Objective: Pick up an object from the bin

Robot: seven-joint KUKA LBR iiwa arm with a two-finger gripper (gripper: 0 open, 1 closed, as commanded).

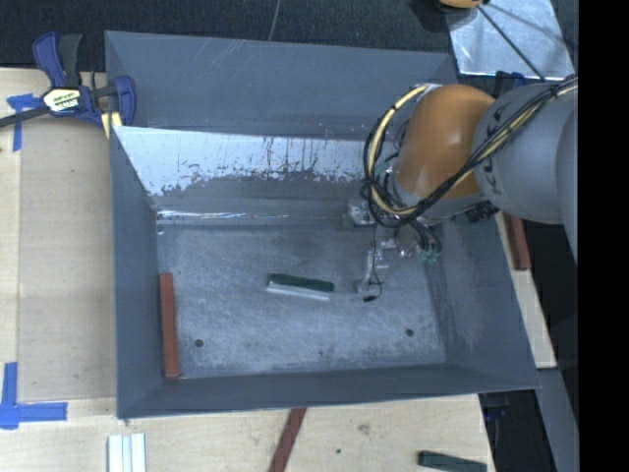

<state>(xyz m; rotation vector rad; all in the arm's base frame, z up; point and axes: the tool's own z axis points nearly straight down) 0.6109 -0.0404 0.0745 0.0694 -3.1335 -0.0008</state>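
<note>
Grey arm [536, 165] with orange cover [442, 146] high at right over grey metal bin [138, 293], then brown bar [169, 324] along left edge of floor, dark green flat stick [301, 285] at floor's middle, tool [371, 289] low just right of it, apart, open or closed impossible to tell.

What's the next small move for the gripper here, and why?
Probably a short shift toward the view's left. The gripper hangs just past the right end of the dark green bar lying flat mid-bin, beside it rather than over it. The red-brown strip at the left wall is much farther off.
</note>
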